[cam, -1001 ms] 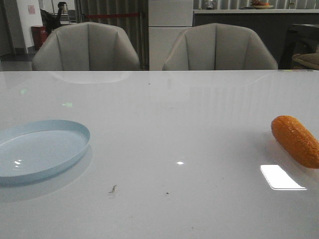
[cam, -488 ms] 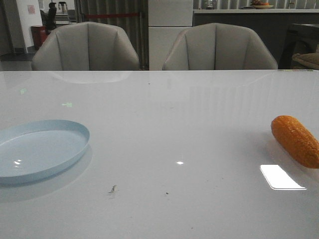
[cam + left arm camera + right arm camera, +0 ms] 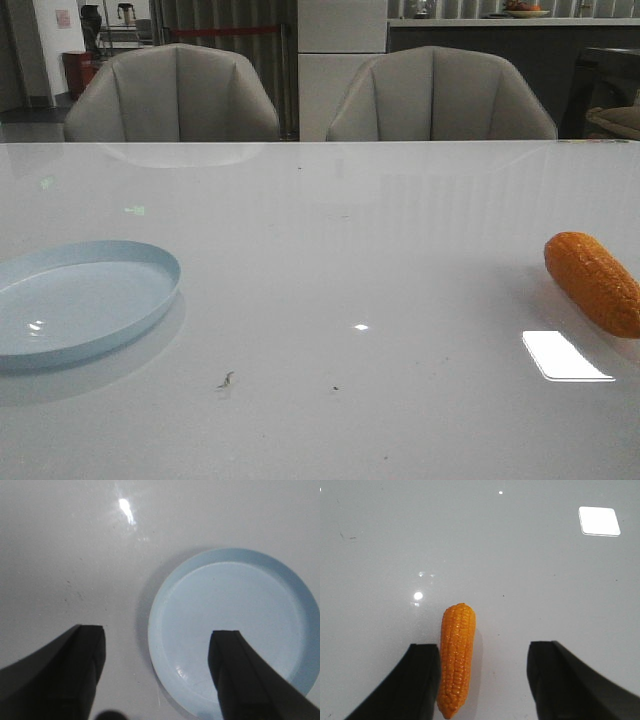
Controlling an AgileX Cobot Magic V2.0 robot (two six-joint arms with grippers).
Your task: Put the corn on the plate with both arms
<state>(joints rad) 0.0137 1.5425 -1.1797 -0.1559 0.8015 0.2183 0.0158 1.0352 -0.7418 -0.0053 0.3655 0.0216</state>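
The orange-yellow corn (image 3: 595, 280) lies on the white table at the far right, cut by the frame's edge. The pale blue plate (image 3: 110, 252) sits at the far left, empty. Neither arm shows in the front view. In the right wrist view my right gripper (image 3: 482, 652) is open above the table, and the corn (image 3: 455, 657) lies lengthwise between its fingers, close against one finger (image 3: 422, 680). In the left wrist view my left gripper (image 3: 157, 640) is open above the plate's rim (image 3: 155, 645), empty, one finger over the plate and one over the table.
The glossy white table (image 3: 350, 250) carries small dark specks (image 3: 226, 380) near the front and a bright light reflection (image 3: 565, 355). Two grey chairs (image 3: 175, 95) stand behind the table's far edge.
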